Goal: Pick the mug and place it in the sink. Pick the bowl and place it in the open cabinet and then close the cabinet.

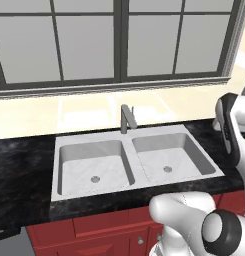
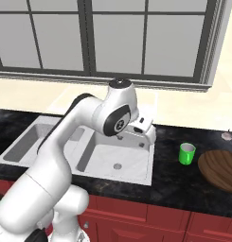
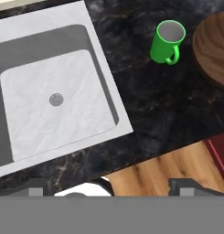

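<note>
So the gripper (image 3: 111,185) is spread about as wide as it goes and holding nothing; in the hand view the two dark tips just poke up at the bottom with a big gap between them. In the right base view the gripper (image 2: 145,131) hangs over the right-hand end of the sink (image 2: 136,176), hand tipped downward. Right under it is the counter's front edge, with a basin of the sink (image 3: 93,59) up and to the left of the tips in the hand view. The mug (image 3: 167,42) sits up and to the right of the tips on the black counter (image 3: 154,105), well clear of the sink rim, upright, handle pointing back toward the hand. In the right base view the mug (image 2: 187,153) is out past the gripper, away from the sink, with the bowl (image 2: 220,169) just beyond it, near but not touching. My guess is the mug is light, rigid and pretty slick, so a pinch across the rim or the body from above should work, and I'd stay off the handle since it could swivel. The bowl (image 3: 215,48) looks stiff and wide, probably too wide to span, so the rim edge is the likely grab. Hidden stuff: the bowl is cut off at the frame edge in both views, the cabinet can't be made out beyond some red fronts below the counter, and there's a small pale thing past the bowl that I can't identify.
</note>
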Available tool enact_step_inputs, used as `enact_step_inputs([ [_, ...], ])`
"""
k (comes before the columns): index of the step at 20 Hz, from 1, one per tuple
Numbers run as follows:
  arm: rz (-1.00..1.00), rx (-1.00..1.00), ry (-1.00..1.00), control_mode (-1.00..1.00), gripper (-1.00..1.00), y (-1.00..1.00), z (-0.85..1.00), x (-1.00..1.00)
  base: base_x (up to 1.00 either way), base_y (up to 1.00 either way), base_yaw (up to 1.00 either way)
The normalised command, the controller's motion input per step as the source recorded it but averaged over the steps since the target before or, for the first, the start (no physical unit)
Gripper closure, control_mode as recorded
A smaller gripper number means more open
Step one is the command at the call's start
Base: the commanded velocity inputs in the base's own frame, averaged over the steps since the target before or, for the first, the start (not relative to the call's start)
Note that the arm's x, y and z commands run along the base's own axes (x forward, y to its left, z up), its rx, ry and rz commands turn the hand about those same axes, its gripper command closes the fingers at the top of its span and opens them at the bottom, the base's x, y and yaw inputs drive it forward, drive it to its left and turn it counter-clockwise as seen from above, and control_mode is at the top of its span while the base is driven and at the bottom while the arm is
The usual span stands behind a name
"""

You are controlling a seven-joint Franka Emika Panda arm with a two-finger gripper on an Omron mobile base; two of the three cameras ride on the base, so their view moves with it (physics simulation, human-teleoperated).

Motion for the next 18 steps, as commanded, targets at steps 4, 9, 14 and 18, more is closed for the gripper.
enact_step_inputs([
  [4,-0.02,0.00,0.05,-1.00,-1.00,-0.36,-0.27,0.00,0.00,0.00,0.00],
  [9,0.00,0.00,0.03,-1.00,-1.00,-0.37,-0.20,0.00,0.00,0.00,0.00],
  [14,0.00,0.03,0.05,-1.00,-1.00,-0.40,-0.06,0.07,0.00,0.00,0.00],
  [18,0.00,0.01,0.05,-1.00,-1.00,-0.38,-0.13,0.13,0.00,0.00,0.00],
])
